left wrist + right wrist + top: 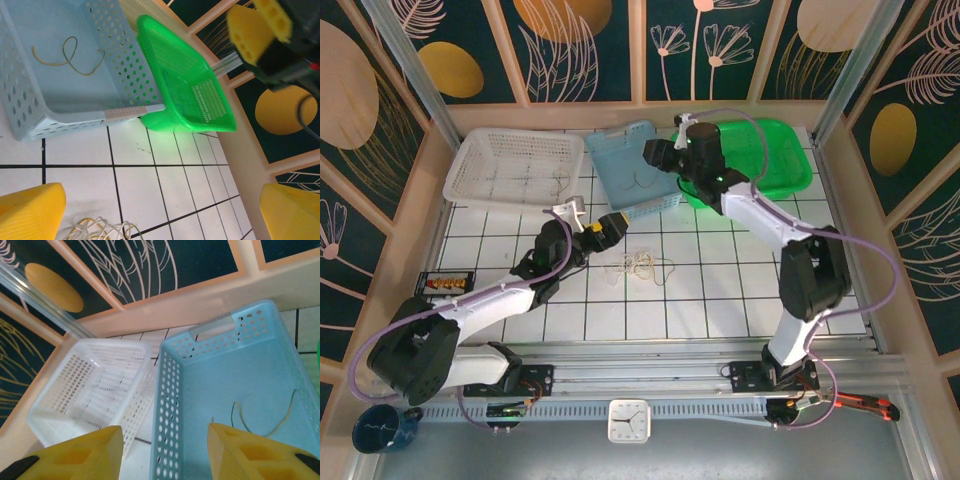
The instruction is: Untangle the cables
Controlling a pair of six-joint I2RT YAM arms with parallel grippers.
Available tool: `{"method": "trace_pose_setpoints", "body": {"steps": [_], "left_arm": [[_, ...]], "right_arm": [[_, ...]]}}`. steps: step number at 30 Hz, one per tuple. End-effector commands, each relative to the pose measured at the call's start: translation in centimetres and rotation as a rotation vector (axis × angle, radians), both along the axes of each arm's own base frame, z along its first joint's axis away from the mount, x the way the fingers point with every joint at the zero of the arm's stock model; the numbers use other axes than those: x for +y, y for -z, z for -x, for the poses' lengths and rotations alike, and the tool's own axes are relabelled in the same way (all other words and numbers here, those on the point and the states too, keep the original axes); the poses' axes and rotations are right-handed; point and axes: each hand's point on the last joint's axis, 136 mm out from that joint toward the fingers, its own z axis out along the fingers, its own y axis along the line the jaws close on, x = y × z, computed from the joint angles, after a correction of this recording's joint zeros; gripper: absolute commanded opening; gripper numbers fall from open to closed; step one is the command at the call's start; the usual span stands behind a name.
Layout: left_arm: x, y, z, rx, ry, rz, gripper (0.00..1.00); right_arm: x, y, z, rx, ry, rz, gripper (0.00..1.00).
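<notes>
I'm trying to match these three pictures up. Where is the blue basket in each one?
Top external: the blue basket sits upper middle, between a white basket and a green basket.
Left wrist: upper left.
Right wrist: right half.
Shared landmark: the yellowish cable lying loose inside it.

Bare tiled table [720,290] fills the centre and lower right of the top view, leaving room to come in around the cables [642,266] from the right and from below. Above them, the white basket [510,165], blue basket [632,170] and green basket [780,160] stand side by side and wall off the upper edge. The left arm [510,290] lies diagonally across the lower left and the right arm [770,225] across the upper right. Wooden walls [415,230] close both sides.
</notes>
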Motion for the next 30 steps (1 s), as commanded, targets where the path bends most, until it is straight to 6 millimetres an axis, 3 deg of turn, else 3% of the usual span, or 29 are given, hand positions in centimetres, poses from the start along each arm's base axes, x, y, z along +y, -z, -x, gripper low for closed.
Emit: {"method": "trace_pose_setpoints", "body": {"steps": [1,4,11,19,24,30], "left_arm": [[-0.1,0.5,-0.1,-0.027,0.02,-0.035,0.99],[-0.2,1.4,0.1,-0.011,0.035,-0.069,0.99],[-0.7,2.9,0.6,0.013,0.089,-0.113,0.99],[-1.5,3.9,0.4,0.042,0.117,-0.113,0.99],[-1.9,4.0,0.0,0.049,0.125,-0.108,0.99],[-2.4,4.0,-0.2,0.058,0.139,-0.1,0.99]], "right_arm": [[-0.2,0.8,2.5,-0.001,0.004,-0.011,0.48],[-1.4,3.0,4.7,0.043,0.035,-0.002,0.48],[-1.2,9.4,12.0,0.158,0.038,0.107,0.48],[-3.6,15.9,18.7,0.307,0.108,0.214,0.48],[-4.4,19.0,21.1,0.381,0.113,0.226,0.48],[-4.5,20.9,21.3,0.411,0.127,0.226,0.48]]}}
